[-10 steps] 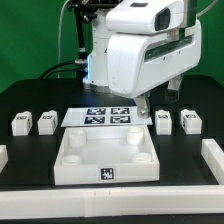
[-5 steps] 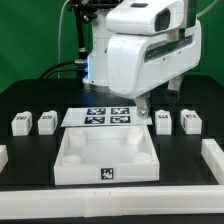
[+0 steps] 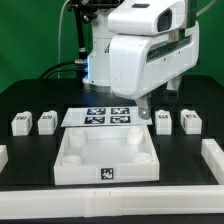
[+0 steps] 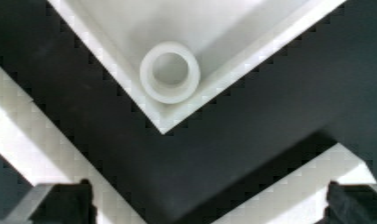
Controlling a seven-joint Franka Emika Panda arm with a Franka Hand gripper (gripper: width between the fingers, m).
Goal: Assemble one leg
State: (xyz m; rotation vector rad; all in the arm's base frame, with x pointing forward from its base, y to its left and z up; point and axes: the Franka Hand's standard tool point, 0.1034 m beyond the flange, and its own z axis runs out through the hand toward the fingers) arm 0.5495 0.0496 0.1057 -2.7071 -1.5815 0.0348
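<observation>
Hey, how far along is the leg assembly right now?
Done: nothing yet; all four legs sit loose on the table, none in the tray. In hand: nothing; the gripper is open and empty, facing a corner socket. Left: pick a leg and fit it.

The gripper (image 4: pixel 206 205) shows only 2 blurred fingertips (image 4: pixel 64 203), cut off by the picture's edge.

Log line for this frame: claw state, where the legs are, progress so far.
claw: open, empty | legs: four loose, two each side of marker board | tray: no leg fitted
</observation>
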